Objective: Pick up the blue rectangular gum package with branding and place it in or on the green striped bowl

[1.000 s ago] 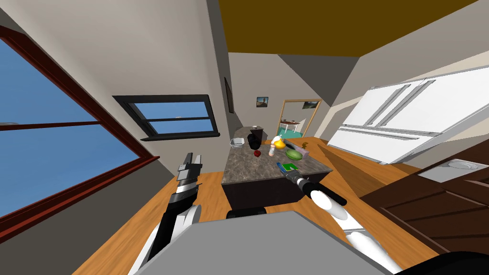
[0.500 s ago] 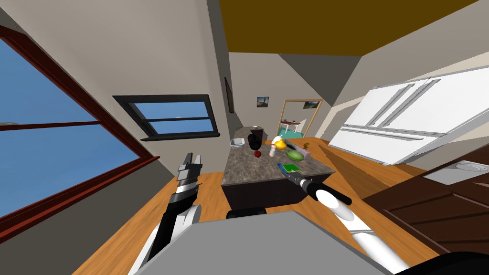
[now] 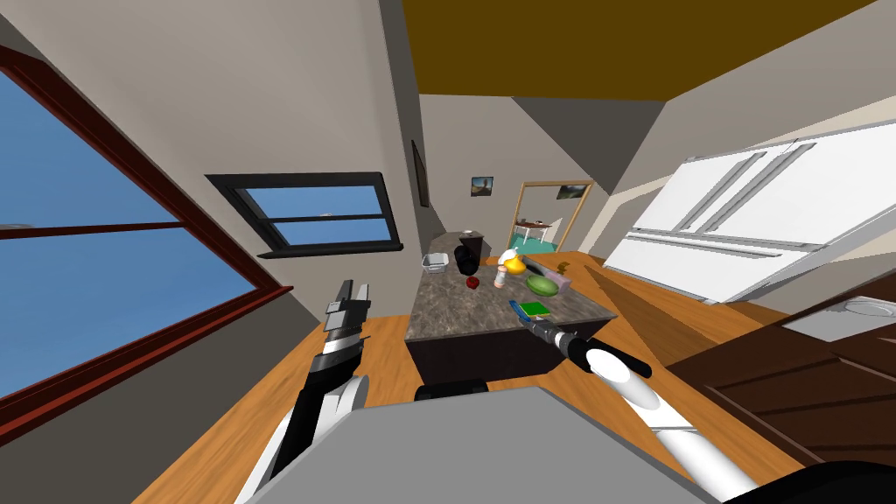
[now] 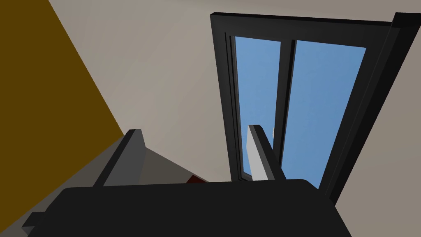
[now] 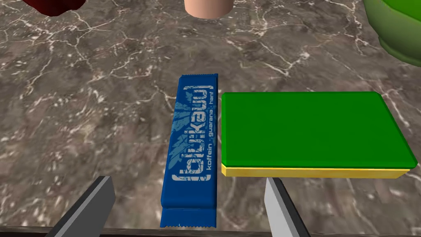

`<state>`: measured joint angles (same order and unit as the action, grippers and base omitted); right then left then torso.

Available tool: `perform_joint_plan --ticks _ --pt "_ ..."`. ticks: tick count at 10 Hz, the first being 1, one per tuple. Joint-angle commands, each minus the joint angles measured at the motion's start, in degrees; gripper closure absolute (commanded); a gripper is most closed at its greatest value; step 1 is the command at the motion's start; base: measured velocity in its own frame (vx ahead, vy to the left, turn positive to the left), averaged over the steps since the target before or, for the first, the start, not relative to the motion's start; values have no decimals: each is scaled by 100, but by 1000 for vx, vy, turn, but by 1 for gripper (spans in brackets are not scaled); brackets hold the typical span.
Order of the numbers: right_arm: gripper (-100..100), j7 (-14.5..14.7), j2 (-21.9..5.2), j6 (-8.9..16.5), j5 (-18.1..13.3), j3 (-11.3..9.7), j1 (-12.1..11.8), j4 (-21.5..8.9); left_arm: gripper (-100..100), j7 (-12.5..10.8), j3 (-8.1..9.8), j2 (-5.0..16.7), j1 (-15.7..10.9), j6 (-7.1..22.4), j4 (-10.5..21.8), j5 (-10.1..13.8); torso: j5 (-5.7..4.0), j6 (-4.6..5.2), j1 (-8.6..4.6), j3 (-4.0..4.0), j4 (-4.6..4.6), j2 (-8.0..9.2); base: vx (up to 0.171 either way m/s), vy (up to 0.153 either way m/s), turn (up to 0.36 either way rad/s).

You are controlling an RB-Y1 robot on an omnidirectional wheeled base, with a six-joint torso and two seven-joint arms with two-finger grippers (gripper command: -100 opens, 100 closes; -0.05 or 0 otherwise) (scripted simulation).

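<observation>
The right hand [image 5: 187, 182] hangs low over the near edge of the stone bench [image 5: 82, 103]. Its two fingers are spread wide and hold nothing. The blue gum pack [image 5: 192, 144] lies flat on the bench, in line with the gap between those fingers. Right beside it, maybe touching, lies a flat green block [image 5: 308, 129] with a yellow underside. The green bowl [image 5: 396, 33] sits farther back, past the block. The left hand [image 4: 194, 129] is held up well apart from the bench, fingers spread too.
</observation>
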<state>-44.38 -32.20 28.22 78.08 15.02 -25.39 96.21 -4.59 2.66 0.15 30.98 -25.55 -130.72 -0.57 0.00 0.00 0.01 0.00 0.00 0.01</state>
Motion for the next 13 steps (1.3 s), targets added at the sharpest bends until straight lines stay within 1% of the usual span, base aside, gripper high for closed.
perform_joint_plan --ticks 1,2,3,4,8,9,10,11,12,13 --pt "0 0 0 0 0 0 0 0 0 0 0 0 0 0 0 0 0 0 0 0 0 0 0 0 0" --pt "-100 68 136 -83 -93 -65 112 -154 0 0 0 0 0 0 0 0 0 0 1 0 0 0 22 -7 112" --pt "-100 49 70 -36 -25 -29 59 -91 0 0 0 0 0 0 0 0 -1 0 -1 -3 -2 -5 0 0 0" --pt "100 64 78 -46 -28 -34 67 -104 0 0 0 0 0 0 0 0 0 0 1 0 0 0 0 0 0" --pt "100 62 77 -48 -27 -31 66 -103 0 0 0 0 0 0 0 0 -1 -1 2 0 -1 1 0 0 0" --pt "0 62 77 -47 -28 -31 66 -103 0 0 0 0 0 0 0 0 0 -1 2 0 -1 1 0 0 0" --pt "100 61 121 -74 -83 -58 100 -136 0 0 0 0 0 0 0 0 0 -1 2 0 0 1 2 -1 -34" --pt "100 64 96 -58 -50 -40 85 -119 0 0 0 0 0 0 0 0 -4 -2 1 -3 -3 -2 0 0 0" --pt "0 65 98 -62 -54 -40 88 -122 0 0 0 0 0 0 0 0 -4 -2 0 -4 -3 -3 0 0 0" --pt "100 63 73 -64 -59 -28 96 -117 0 0 0 0 0 0 0 0 -4 -3 0 -4 -4 -4 -4 1 31"
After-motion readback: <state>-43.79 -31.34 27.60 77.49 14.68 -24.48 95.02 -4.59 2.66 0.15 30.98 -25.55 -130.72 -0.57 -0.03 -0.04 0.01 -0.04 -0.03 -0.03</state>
